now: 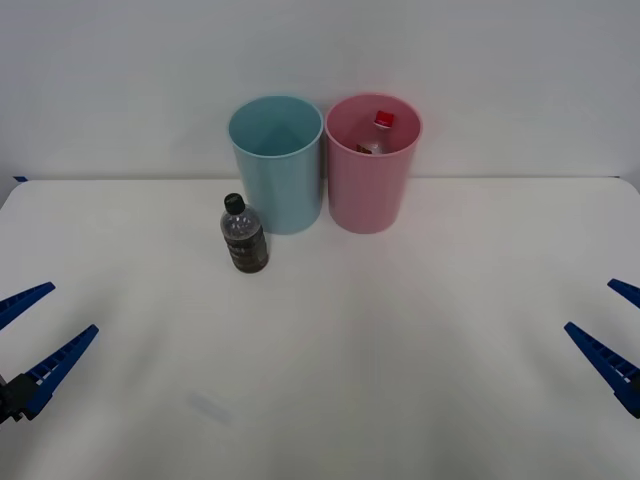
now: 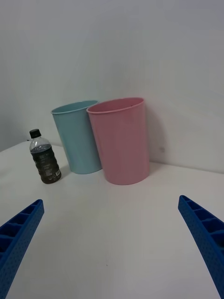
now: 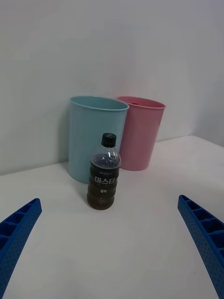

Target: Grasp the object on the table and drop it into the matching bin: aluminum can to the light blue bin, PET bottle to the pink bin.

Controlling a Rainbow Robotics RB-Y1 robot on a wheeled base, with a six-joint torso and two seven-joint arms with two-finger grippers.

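1. Left gripper (image 1: 32, 338), near-left edge of the desk: ribbed blue fingers (image 3: 16, 229) spread wide, gripping nothing, touching nothing.
2. Right gripper (image 1: 618, 330), near-right edge: ribbed blue fingers (image 2: 205, 238) likewise wide apart, empty.
3. Small clear plastic bottle with black screw cap and dark brown liquid (image 1: 243, 233) stands upright on the wide plain white desk (image 1: 400, 350), just in front of the light blue bin and slightly left of it; dark label with white lettering; ridged body.
4. Round light blue plastic bin (image 1: 276, 163), smooth, slightly tapered, at the far side.
5. Round pink plastic bin (image 1: 371, 162), same shape, just right of the blue one, sides close together; a red-capped bottle (image 1: 382, 125) lies inside.
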